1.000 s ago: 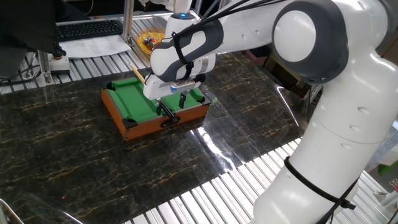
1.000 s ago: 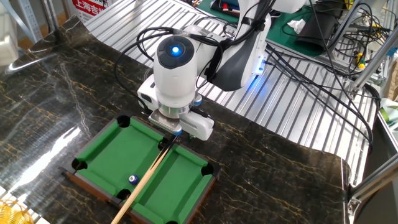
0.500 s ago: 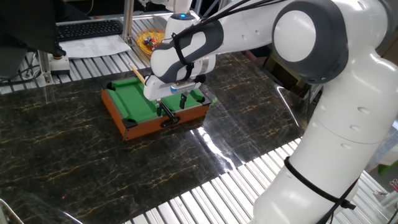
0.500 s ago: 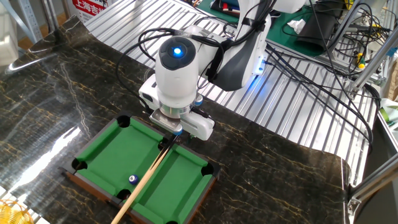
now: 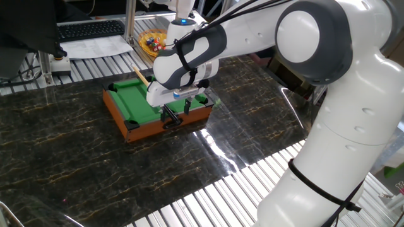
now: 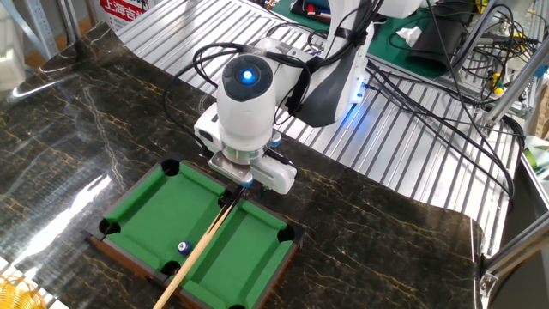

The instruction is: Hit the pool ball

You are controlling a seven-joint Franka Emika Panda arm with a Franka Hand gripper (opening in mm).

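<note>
On the dark table (image 6: pixel 103 129) a stick (image 6: pixel 202 249) is resting by the open gripper (image 6: pixel 233 192) over the green felt (image 6: pixel 171 215) so the ball (image 6: pixel 183 247), near the far edge, can be hit.

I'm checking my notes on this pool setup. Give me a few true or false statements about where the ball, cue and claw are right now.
1. The claw grips the wooden cue. False: it is open.
2. The pool ball lies on the green felt of the mini pool table. True.
3. The ball sits inside a corner pocket. False: it lies on the felt near a rail.
4. The cue lies flat outside the table. False: it slants over the felt.
</note>
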